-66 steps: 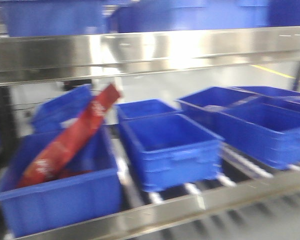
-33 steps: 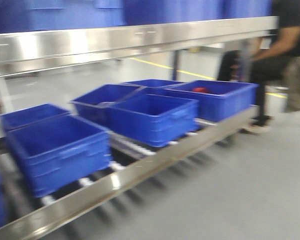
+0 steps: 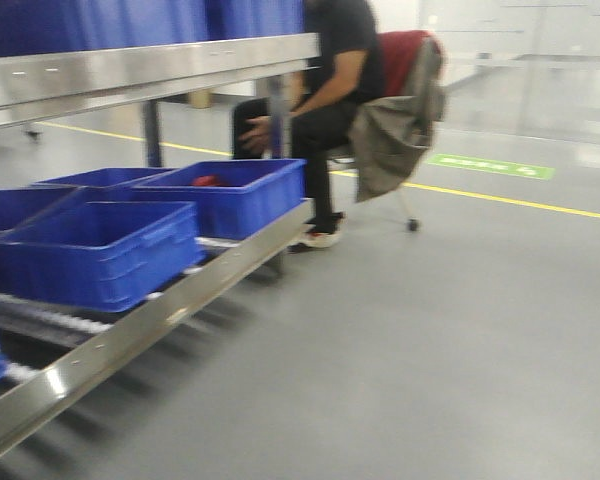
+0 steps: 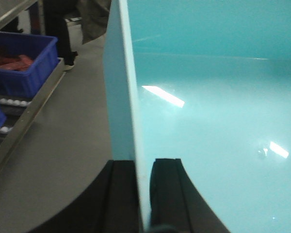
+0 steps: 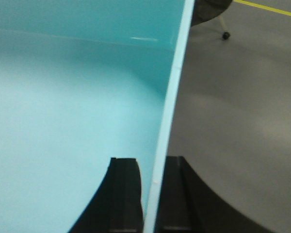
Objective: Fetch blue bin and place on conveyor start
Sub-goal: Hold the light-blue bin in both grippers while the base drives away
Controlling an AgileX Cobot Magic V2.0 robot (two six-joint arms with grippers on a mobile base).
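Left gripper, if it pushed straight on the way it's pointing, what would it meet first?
The blue bin itself: the left gripper straddles its side wall, so it would only seat deeper. Beyond, on the outer side, looks like bare floor; the rack sits off to the left. Depth is unclear.

Your front view is smeared sideways by motion blur. Bright overhead lamps glare off the steel shelf rail point(image 3: 130, 68) and leave white spots on the turquoise tub point(image 4: 208, 121).

The tub point(image 4: 208, 121) sits between the left hand point(image 4: 143, 167) and right hand point(image 5: 150, 165), a shelf point(image 3: 130, 330) of storage bins point(image 3: 100, 250) to its left.
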